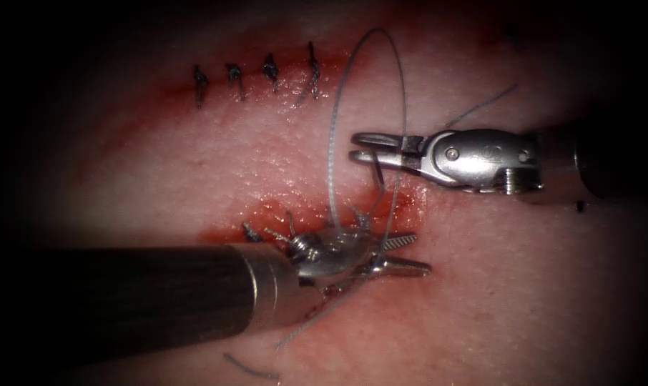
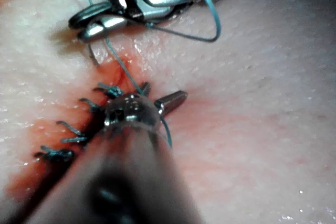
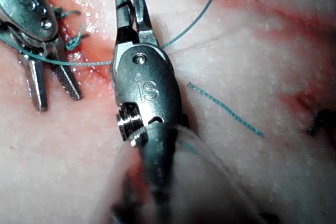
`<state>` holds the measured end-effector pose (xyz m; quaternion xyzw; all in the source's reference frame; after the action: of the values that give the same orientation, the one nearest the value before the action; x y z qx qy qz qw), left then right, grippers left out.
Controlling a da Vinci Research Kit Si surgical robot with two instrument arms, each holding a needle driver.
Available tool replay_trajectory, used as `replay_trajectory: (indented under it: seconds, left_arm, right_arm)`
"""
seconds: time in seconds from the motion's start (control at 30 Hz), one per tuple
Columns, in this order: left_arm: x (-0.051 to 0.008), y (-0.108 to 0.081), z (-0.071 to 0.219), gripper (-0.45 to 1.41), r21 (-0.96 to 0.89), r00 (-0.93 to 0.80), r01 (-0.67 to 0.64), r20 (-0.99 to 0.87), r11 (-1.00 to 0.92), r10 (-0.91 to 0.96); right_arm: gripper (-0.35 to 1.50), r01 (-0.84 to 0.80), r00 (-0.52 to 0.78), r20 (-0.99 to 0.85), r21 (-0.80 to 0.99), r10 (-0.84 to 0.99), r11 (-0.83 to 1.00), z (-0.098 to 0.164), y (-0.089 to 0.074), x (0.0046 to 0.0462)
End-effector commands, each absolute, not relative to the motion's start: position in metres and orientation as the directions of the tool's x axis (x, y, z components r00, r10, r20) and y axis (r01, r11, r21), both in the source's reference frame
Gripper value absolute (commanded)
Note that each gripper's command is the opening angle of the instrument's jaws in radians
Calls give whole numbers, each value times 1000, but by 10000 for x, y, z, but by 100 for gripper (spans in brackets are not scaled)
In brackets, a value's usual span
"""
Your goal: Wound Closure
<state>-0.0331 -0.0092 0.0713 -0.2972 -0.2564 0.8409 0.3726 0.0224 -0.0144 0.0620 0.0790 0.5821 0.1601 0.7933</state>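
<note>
A finished row of four dark stitches (image 1: 256, 77) sits across a second, closed cut toward the far left of the tissue (image 1: 524, 286), with red fluid (image 1: 168, 94) smeared around it. A loose cut end of thread (image 1: 248, 369) lies at the near edge. Another cut end (image 3: 226, 109) lies apart on pale tissue, right of the stitching.

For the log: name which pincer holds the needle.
The right arm's pincer, entering from the right: its jaws are shut on the dark curved needle near one end. The left arm's pincer is open and holds nothing.
</note>
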Motion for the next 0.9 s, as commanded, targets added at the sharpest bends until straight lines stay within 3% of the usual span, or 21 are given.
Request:
replay_trajectory:
  seconds: [0.03,0.33,0.63,0.9]
  left_arm:
    - [-339,-100,718,64,-653,-549,-473,-306,-591,778]
    - [-340,-106,714,64,-644,-566,-468,-308,-605,765]
    - [-341,-107,713,64,-634,-578,-463,-313,-619,753]
    - [-343,-109,712,64,-626,-589,-462,-312,-628,745]
  right_arm:
    - [-35,-168,270,-892,328,363,930,624,-141,232]
    - [-35,-216,223,-783,540,580,813,627,-122,234]
    - [-35,-237,199,-550,776,811,584,626,-108,249]
    - [-35,-274,170,-483,814,859,512,620,-96,255]
